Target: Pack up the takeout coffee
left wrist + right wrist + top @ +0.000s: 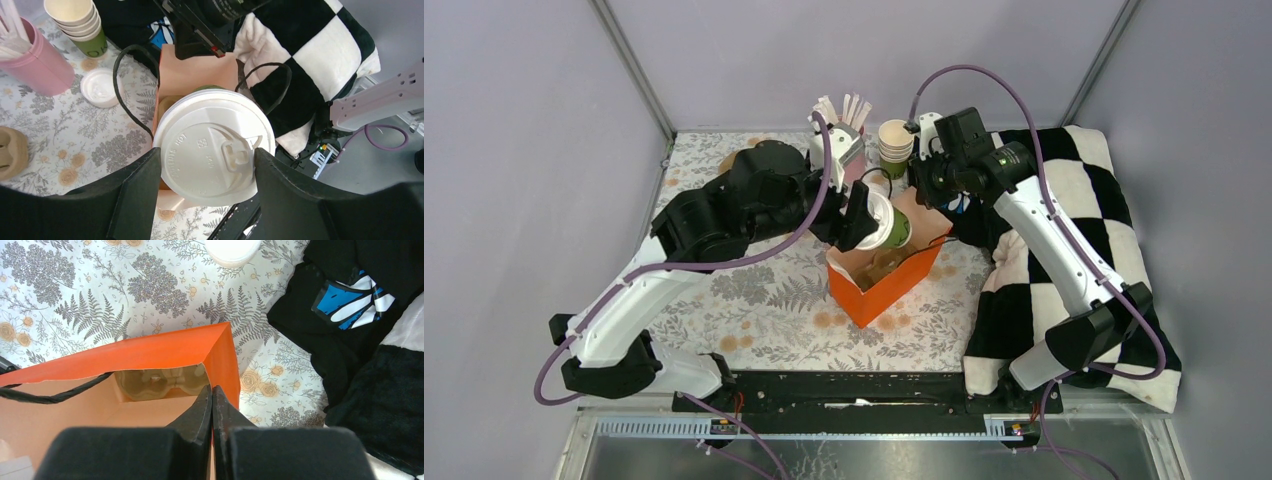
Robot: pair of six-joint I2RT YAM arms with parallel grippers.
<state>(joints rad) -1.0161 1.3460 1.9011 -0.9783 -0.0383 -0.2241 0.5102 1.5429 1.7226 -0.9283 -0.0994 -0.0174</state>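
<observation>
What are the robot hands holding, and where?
Left gripper clamps the coffee cup across its lid; right gripper pinches the top edge of the orange bag.

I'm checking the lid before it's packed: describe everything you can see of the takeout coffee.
The takeout coffee is a green-sided paper cup capped by a round white plastic lid with embossed lettering and a raised sip tab. It is tilted sideways, the left gripper clamped across the lid, above the open orange bag.
</observation>
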